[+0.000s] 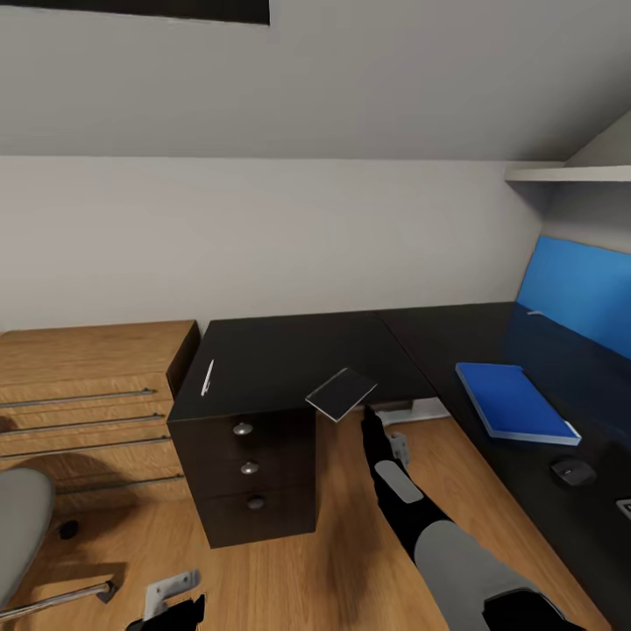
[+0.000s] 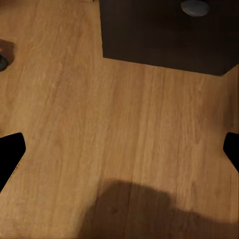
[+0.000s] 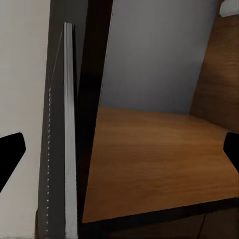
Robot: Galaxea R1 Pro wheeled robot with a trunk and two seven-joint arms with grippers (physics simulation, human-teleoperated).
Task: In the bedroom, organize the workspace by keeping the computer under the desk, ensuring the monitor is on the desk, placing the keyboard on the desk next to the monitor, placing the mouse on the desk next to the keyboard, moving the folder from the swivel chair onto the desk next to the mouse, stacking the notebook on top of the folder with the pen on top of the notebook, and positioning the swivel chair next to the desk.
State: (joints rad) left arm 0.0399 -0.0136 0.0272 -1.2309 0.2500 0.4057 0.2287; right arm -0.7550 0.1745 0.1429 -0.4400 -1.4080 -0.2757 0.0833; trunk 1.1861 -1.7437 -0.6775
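The grey notebook (image 1: 342, 393) lies tilted at the front edge of the black desk (image 1: 280, 350), partly overhanging it. My right gripper (image 1: 369, 420) reaches up just below that overhang. In the right wrist view the notebook's edge (image 3: 69, 149) stands between the spread fingers, close to one fingertip (image 3: 11, 152); the gripper (image 3: 119, 154) is open. A white pen (image 1: 208, 377) rests on the desk's left end. The blue folder (image 1: 513, 401) lies flat on the desk's right wing. The mouse (image 1: 571, 471) sits nearer me. My left gripper (image 1: 171, 609) hangs low and open (image 2: 119, 154) over the floor.
The black drawer unit (image 1: 250, 469) with round knobs stands under the desk's left end. A light-wood cabinet (image 1: 88, 394) is to its left. The swivel chair's grey seat (image 1: 17, 526) shows at the lower left. A blue panel (image 1: 578, 294) stands behind the right wing.
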